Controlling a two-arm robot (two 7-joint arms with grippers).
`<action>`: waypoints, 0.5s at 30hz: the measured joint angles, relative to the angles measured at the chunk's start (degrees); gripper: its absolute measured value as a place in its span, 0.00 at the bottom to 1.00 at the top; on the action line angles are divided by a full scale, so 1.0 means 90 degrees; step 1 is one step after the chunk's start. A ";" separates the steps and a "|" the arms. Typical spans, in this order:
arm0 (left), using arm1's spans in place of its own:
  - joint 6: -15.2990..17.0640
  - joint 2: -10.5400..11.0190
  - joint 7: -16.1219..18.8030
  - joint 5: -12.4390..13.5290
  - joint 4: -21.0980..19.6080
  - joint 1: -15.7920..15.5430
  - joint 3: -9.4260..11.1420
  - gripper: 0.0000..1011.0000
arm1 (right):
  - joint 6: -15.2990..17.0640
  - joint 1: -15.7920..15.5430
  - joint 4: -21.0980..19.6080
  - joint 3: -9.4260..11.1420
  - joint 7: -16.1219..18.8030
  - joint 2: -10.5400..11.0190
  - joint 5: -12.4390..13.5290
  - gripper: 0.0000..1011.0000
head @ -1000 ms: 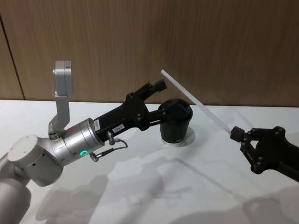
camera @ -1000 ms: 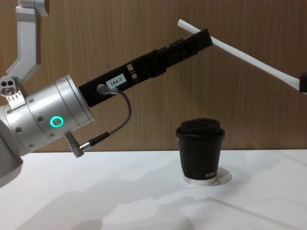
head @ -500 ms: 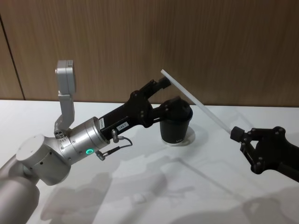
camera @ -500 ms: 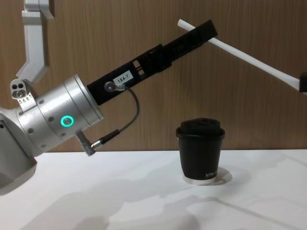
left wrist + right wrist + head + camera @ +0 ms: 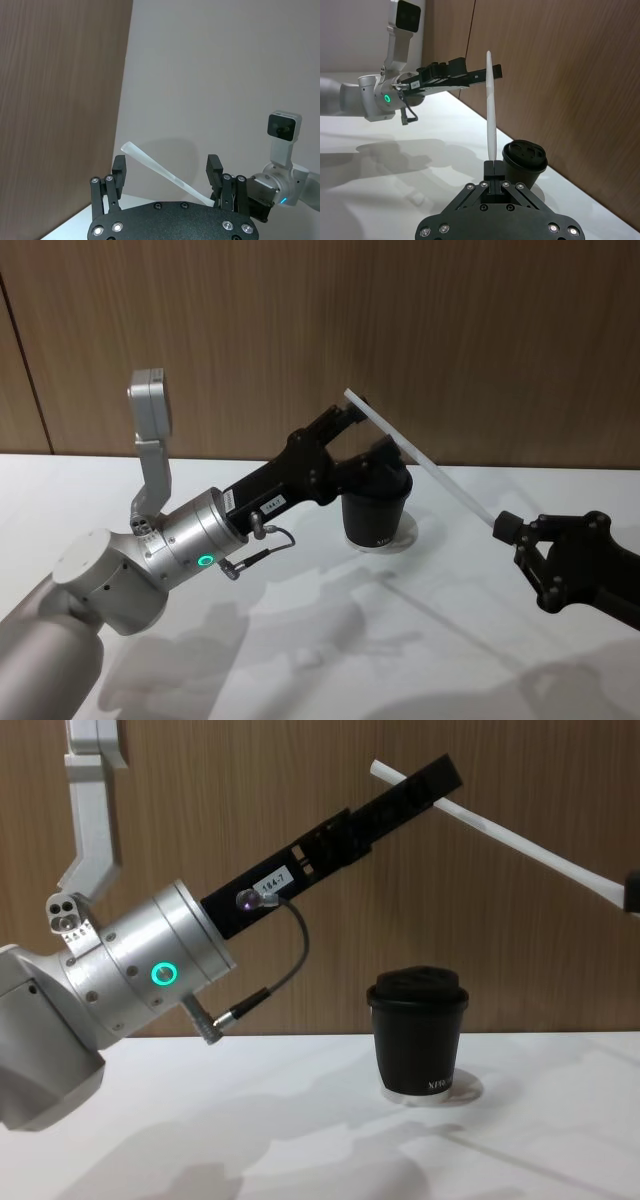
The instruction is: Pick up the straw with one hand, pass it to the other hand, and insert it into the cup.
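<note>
Straddling the upper end of the straw (image 5: 430, 468) high above the cup (image 5: 378, 510), the left gripper (image 5: 166, 164) was spread wide and not yet closed on it. From there the straw slanted down to the right of the cup, where the right gripper (image 5: 505, 527) clamped its lower end. Pickup looked done; handover and insertion remained.

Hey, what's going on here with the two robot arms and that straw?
The right gripper is holding the white straw by its lower end, slanted up in the air, higher than the lidded black cup that stands on the white table. The left gripper is at the straw's upper end, its fingers open on either side of it. The handover is not yet done, and the straw is not in the cup.
</note>
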 joint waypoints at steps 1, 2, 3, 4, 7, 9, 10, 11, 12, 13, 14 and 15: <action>-0.0006 -0.0010 -0.0002 -0.0008 0.0017 -0.0007 0.0002 0.99 | 0.0000 0.0000 0.0000 0.0000 0.0000 0.0000 0.0000 0.00; -0.0015 -0.0020 -0.0005 -0.0020 0.0033 -0.0012 0.0004 0.99 | 0.0000 0.0000 0.0000 0.0000 0.0000 0.0000 0.0000 0.00; -0.0026 -0.0041 -0.0009 -0.0039 0.0067 -0.0027 0.0009 0.99 | 0.0000 0.0000 0.0000 0.0000 0.0000 0.0000 0.0000 0.00; -0.0032 -0.0050 -0.0011 -0.0047 0.0079 -0.0033 0.0010 0.99 | 0.0000 0.0000 0.0000 0.0000 0.0000 0.0000 0.0000 0.00; -0.0051 -0.0081 -0.0018 -0.0075 0.0131 -0.0052 0.0017 0.99 | 0.0000 0.0000 0.0000 0.0000 0.0000 0.0000 0.0001 0.00; -0.0064 -0.0100 -0.0021 -0.0093 0.0162 -0.0064 0.0021 0.99 | 0.0000 0.0000 0.0000 0.0000 0.0000 0.0000 0.0000 0.00; -0.0067 -0.0106 -0.0022 -0.0098 0.0172 -0.0068 0.0022 0.99 | 0.0000 0.0000 0.0000 0.0000 0.0000 0.0000 0.0000 0.00; -0.0069 -0.0112 -0.0023 -0.0101 0.0180 -0.0070 0.0024 0.98 | 0.0000 0.0000 0.0000 0.0000 0.0000 0.0000 0.0000 0.00; -0.0072 -0.0117 -0.0024 -0.0105 0.0188 -0.0074 0.0025 0.97 | 0.0000 0.0000 0.0000 0.0000 0.0000 0.0000 0.0000 0.00; -0.0075 -0.0126 -0.0025 -0.0113 0.0200 -0.0079 0.0027 0.95 | 0.0000 0.0000 0.0000 0.0000 0.0000 0.0000 0.0000 0.00; -0.0078 -0.0130 -0.0026 -0.0117 0.0206 -0.0081 0.0028 0.92 | 0.0000 0.0000 0.0000 0.0000 0.0000 0.0000 0.0000 0.00; -0.0080 -0.0133 -0.0026 -0.0121 0.0214 -0.0084 0.0028 0.91 | 0.0000 0.0000 0.0000 0.0000 0.0000 0.0000 0.0000 0.00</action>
